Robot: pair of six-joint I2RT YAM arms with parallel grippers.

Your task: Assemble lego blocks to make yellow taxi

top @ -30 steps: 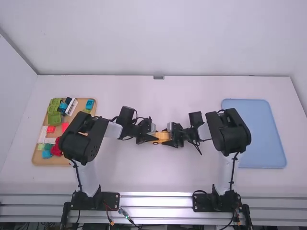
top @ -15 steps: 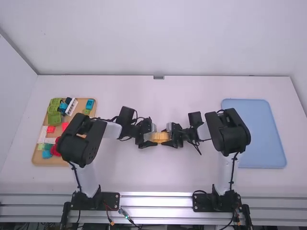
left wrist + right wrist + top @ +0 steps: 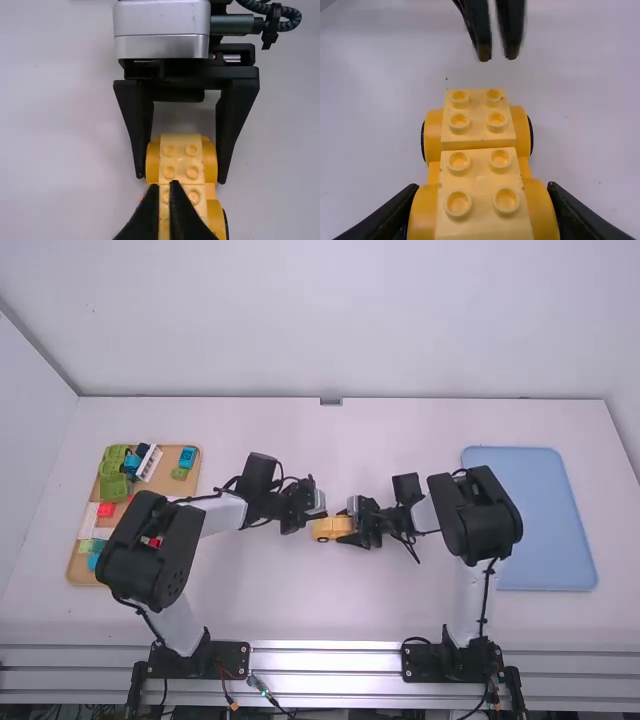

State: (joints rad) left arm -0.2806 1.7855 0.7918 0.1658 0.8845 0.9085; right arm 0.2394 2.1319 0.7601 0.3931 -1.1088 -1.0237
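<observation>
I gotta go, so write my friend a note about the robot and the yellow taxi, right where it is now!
Left gripper: empty, fingertips slightly apart, just beyond one end of the car.
Right gripper: closed on the other end of the yellow car, mid-table.
Spare blocks: green, blue, red and white ones, on the wooden board at the left. The blue tray is at the right.
Done: a yellow car body with wheels and studs on top.
Left: probably any topping pieces, then letting go of the car.
</observation>
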